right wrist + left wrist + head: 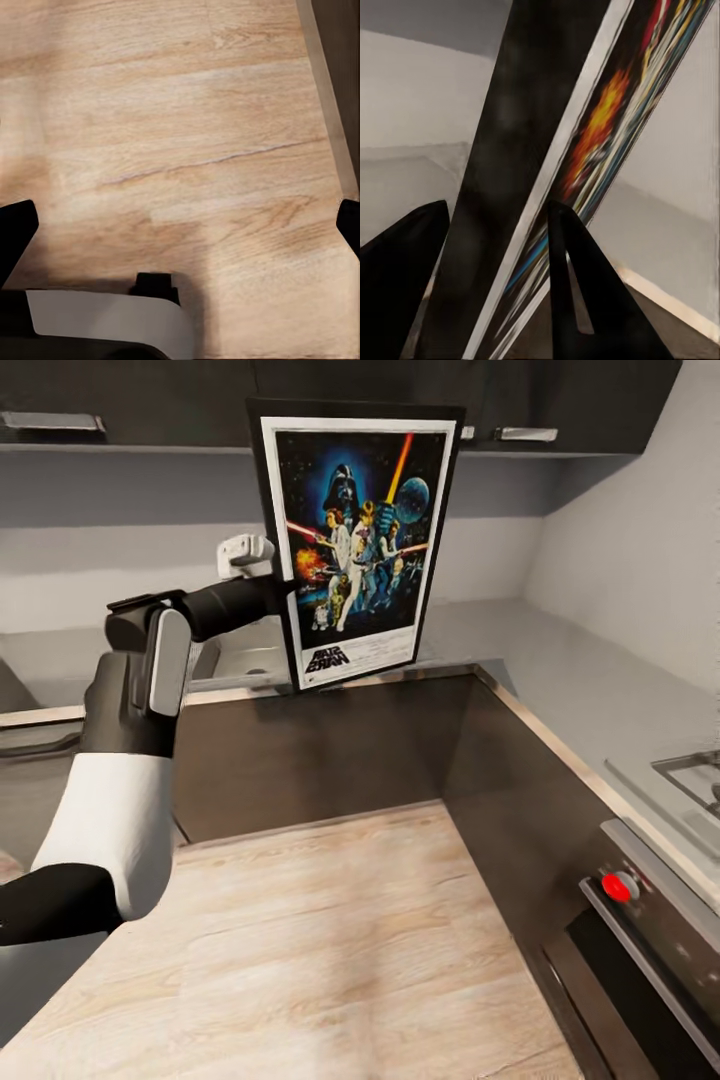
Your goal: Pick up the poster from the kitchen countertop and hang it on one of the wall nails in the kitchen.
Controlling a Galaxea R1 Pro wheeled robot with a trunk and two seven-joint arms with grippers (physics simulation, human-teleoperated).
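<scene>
The poster [355,540] hangs upright in the air above the kitchen countertop [560,660], in front of the grey back wall. It has a black frame, a white border and colourful figures on dark blue. My left gripper [283,585] is shut on its left edge, about halfway up. The left wrist view looks along the frame [510,150], which runs between my two dark fingers [585,285], with the printed face [600,135] seen edge-on. My right gripper [184,225] hangs open over the pale wood floor [187,135]. The wall nails are out of view.
Dark upper cabinets [560,400] run along the top of the back wall. A steel sink [245,655] lies behind my left arm. At the right are a hob [690,770] and an oven with a red knob [620,887]. Wood floor [330,940] lies below me.
</scene>
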